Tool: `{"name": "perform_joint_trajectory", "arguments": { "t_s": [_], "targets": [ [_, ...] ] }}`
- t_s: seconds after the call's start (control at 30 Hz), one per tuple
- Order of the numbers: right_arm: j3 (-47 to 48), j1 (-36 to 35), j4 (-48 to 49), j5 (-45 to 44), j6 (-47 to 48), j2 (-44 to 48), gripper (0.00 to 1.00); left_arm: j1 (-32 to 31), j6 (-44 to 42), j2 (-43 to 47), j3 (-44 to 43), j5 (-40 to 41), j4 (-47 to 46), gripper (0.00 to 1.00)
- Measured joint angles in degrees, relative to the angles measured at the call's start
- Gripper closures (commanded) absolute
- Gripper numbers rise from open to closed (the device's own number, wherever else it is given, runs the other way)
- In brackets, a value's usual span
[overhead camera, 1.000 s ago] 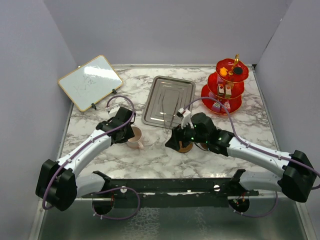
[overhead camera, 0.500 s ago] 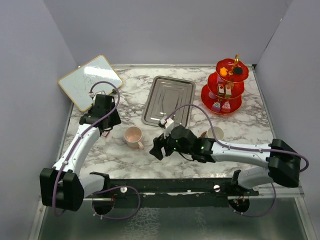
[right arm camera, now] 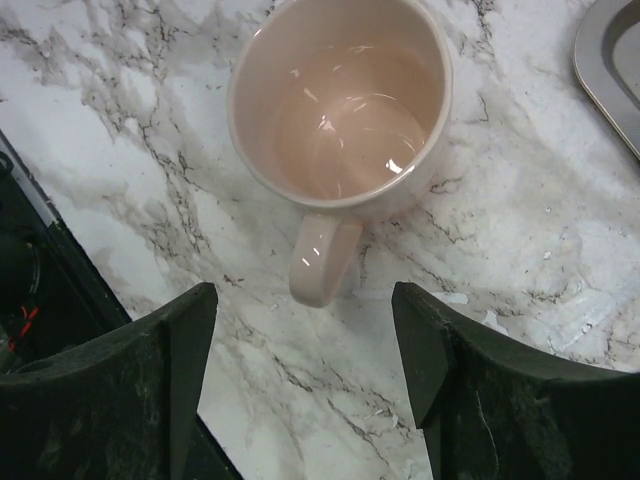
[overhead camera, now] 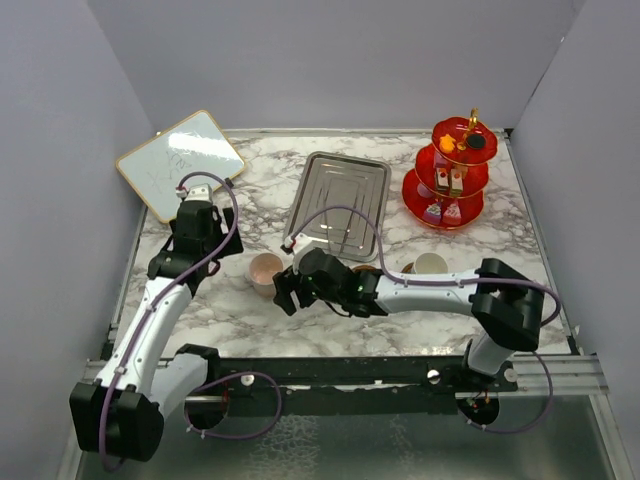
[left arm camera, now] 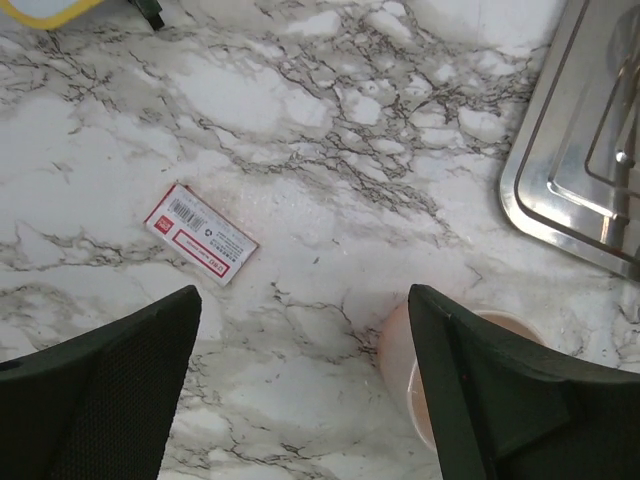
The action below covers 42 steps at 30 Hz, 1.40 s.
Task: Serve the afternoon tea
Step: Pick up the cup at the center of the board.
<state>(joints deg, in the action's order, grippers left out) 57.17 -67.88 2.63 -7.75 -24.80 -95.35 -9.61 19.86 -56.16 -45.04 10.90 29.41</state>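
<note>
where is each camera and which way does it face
Top external: above and behind the robot, looking down on the table; left arm and right arm show.
Left wrist: faces down at marble and the tray corner; open left pincer shows.
Right wrist: straight down on the pink cup; open right pincer shows.
Shared: both wrist views catch pink cup and tray.

Left wrist view: pink cup [left arm camera: 392,350] half hidden behind the left gripper [left arm camera: 305,295] and cut by the bottom edge; steel tray [left arm camera: 570,180] cut by the right edge; whiteboard [left arm camera: 40,8] reduced to a frame corner at the top edge; print on the red-and-white card [left arm camera: 201,233] too small to read. Top view: saucer [overhead camera: 367,268] mostly covered by the right arm [overhead camera: 420,290]; cake pieces [overhead camera: 444,180] too small to tell apart
</note>
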Motion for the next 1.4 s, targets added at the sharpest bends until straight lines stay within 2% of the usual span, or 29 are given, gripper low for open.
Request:
{"name": "perform_joint_trajectory", "arguments": {
  "t_s": [0.13, 0.23, 0.67, 0.83, 0.97, 1.1, 1.4],
  "targets": [
    [1.97, 0.0, -0.63, -0.44, 0.57, -2.75, 0.3, 0.0, -0.76, 4.28, 0.85, 1.42, -0.94, 0.07],
    [5.66, 0.0, -3.08, -0.39, 1.6, -6.1, 0.36, 0.0, -1.09, 5.46, 1.11, 2.97, -1.07, 0.07],
    [15.1, 0.0, -10.86, -2.75, 4.57, -13.99, 0.56, 0.0, -1.38, 6.25, 1.66, 5.66, -1.09, 0.06],
    [16.24, 0.0, -12.68, -3.58, 5.73, -14.99, 0.63, 0.0, -1.4, 6.23, 1.66, 5.7, -1.09, 0.06],
    [16.83, 0.0, -13.62, -4.07, 6.34, -15.26, 0.8, 0.0, -1.4, 6.23, 1.68, 5.7, -1.09, 0.06],
    [16.83, 0.02, -14.14, -5.03, 6.62, -15.23, 0.89, 0.0, -1.4, 6.23, 1.68, 5.68, -1.09, 0.06],
    [14.45, -1.2, -14.73, -7.06, 5.53, -13.07, 0.97, 0.0, -1.42, 5.49, 1.66, 5.68, -1.09, 0.05]
  ]
}}
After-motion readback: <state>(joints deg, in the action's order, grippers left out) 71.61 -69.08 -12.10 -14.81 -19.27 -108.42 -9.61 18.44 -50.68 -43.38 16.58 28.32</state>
